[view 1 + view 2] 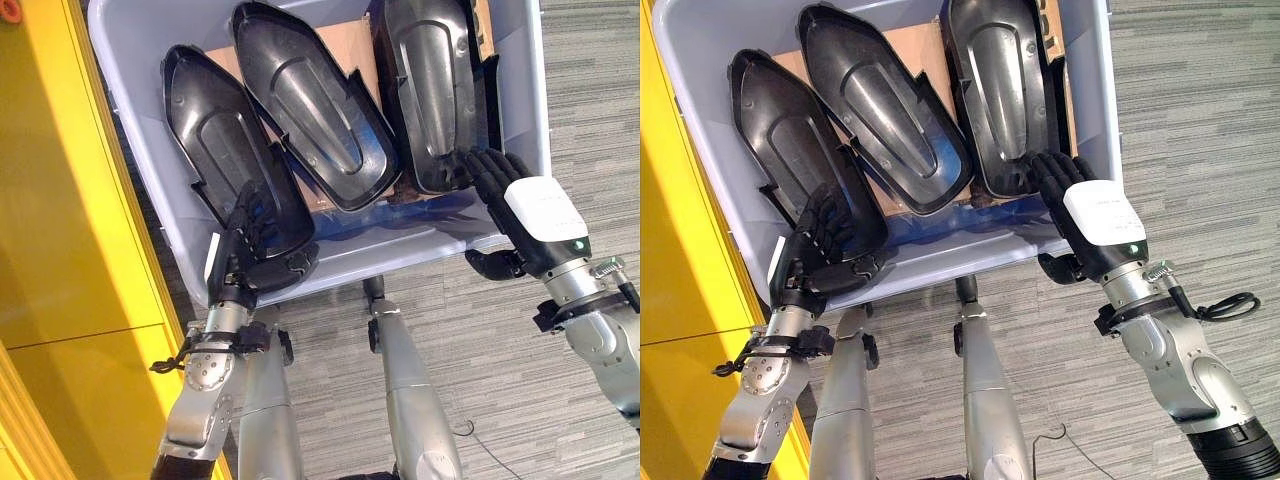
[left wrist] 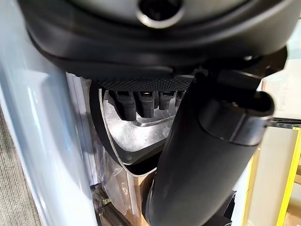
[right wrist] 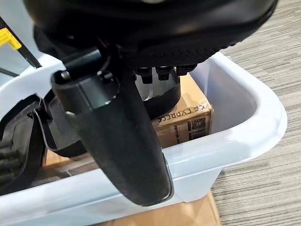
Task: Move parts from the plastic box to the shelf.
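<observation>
Parts fill the plastic box (image 1: 140, 150) at the frame's top, long axes slanting upward. My left hand (image 1: 250, 235) is open at the leftmost part (image 1: 225, 150), lower left. My right hand (image 1: 1080, 215) reaches onto the rightmost part (image 1: 1005, 90). Right wrist view: fingers (image 3: 157, 73) straight over its edge, thumb outside the wall.

I take this for a workshop or factory floor: grey striped carpet (image 1: 560, 90), a yellow rack (image 1: 60, 200) at my left, and a plastic box (image 1: 140, 130) of black moulded parts (image 1: 310, 100) on cardboard (image 3: 183, 117).
</observation>
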`<state>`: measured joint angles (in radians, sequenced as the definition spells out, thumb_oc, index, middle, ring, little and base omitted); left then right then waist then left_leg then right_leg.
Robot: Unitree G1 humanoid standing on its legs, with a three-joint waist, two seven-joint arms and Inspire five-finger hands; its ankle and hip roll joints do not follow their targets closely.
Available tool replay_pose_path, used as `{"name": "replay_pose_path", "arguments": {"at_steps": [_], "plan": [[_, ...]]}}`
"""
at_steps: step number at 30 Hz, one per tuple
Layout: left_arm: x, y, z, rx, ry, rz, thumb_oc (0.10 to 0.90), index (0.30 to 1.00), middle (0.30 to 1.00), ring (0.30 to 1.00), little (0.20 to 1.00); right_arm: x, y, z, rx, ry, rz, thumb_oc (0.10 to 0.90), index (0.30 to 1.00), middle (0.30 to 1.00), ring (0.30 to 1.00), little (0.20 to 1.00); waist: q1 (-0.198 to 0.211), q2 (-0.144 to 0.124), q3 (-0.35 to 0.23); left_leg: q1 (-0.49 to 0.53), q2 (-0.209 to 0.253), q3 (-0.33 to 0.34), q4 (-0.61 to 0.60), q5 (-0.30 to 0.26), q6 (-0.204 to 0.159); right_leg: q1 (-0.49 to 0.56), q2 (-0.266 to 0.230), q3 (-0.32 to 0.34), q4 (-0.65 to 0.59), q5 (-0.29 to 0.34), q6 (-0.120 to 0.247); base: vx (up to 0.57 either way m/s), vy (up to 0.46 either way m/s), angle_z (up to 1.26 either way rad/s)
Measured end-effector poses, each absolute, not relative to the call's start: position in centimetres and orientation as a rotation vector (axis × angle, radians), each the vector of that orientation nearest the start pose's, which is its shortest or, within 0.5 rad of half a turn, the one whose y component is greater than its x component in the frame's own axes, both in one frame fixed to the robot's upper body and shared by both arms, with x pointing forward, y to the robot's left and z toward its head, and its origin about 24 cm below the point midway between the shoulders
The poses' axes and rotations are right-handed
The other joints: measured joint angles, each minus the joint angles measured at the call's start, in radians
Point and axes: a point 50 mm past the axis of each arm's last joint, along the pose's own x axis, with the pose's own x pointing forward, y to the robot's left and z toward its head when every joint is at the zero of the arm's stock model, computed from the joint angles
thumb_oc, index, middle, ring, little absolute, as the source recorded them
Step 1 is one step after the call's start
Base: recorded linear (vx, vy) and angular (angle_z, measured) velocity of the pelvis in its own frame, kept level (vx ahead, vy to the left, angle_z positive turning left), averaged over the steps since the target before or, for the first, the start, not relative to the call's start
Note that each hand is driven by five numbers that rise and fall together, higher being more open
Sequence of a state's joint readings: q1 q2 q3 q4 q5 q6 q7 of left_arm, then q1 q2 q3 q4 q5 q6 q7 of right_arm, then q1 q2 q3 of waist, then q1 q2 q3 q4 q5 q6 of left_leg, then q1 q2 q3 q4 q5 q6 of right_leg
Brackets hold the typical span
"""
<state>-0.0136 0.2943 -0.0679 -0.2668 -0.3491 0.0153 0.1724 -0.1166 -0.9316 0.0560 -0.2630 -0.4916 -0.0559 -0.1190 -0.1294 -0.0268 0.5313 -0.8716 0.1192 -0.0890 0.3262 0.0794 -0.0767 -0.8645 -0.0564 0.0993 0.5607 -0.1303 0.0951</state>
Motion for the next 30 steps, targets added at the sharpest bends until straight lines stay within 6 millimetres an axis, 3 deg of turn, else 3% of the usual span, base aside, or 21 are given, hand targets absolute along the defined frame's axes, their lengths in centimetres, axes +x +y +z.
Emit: {"name": "replay_pose_path", "arguments": {"at_steps": [6,13,18,22,30], "plan": [[25.0,17.8,11.3,-0.087,-0.248,0.027,0.900,1.000,1.000,1.000,1.000,25.0,-23.0,19.4,-1.406,-0.551,-0.002,0.900,1.000,1.000,1.000,1.000,0.006,0.009,0.001,-0.027,0.004,-0.003,0.000,0.005,0.001,-0.029,0.001,0.000,0.005,0.006,-0.001,0.02,0.006,0.00],[25.0,17.7,10.8,-0.085,-0.217,0.028,0.900,1.000,1.000,1.000,1.000,23.9,-23.0,19.7,-1.419,-0.569,-0.001,0.900,1.000,1.000,1.000,1.000,-0.003,0.013,-0.001,0.000,0.003,-0.009,0.003,0.002,-0.003,0.007,0.001,-0.001,0.001,0.000,0.002,0.02,0.007,0.01],[25.0,17.8,10.8,-0.087,-0.212,0.029,0.900,1.000,1.000,1.000,1.000,23.1,-22.0,22.1,-1.442,-0.698,-0.025,0.900,1.000,1.000,1.000,1.000,-0.005,0.012,-0.001,-0.002,0.007,-0.011,0.000,0.000,-0.002,0.005,0.005,-0.001,-0.004,-0.001,0.000,0.02,0.005,0.00],[24.9,17.9,10.8,-0.087,-0.214,0.034,0.900,1.000,1.000,1.000,1.000,22.5,-22.4,22.8,-1.452,-0.723,-0.061,0.900,1.000,1.000,1.000,1.000,-0.005,0.011,-0.001,-0.004,0.008,-0.012,-0.001,-0.001,-0.002,0.007,0.005,-0.005,-0.010,-0.001,0.000,0.00,0.000,0.00],[24.9,18.5,10.8,-0.081,-0.208,0.060,0.900,1.000,1.000,1.000,1.000,21.3,-22.7,22.2,-1.464,-0.693,-0.044,0.900,1.000,1.000,1.000,1.000,-0.027,-0.017,0.000,0.009,0.011,-0.017,0.002,-0.001,-0.002,0.032,0.005,-0.012,-0.028,0.005,0.003,0.00,0.000,0.00]]}}
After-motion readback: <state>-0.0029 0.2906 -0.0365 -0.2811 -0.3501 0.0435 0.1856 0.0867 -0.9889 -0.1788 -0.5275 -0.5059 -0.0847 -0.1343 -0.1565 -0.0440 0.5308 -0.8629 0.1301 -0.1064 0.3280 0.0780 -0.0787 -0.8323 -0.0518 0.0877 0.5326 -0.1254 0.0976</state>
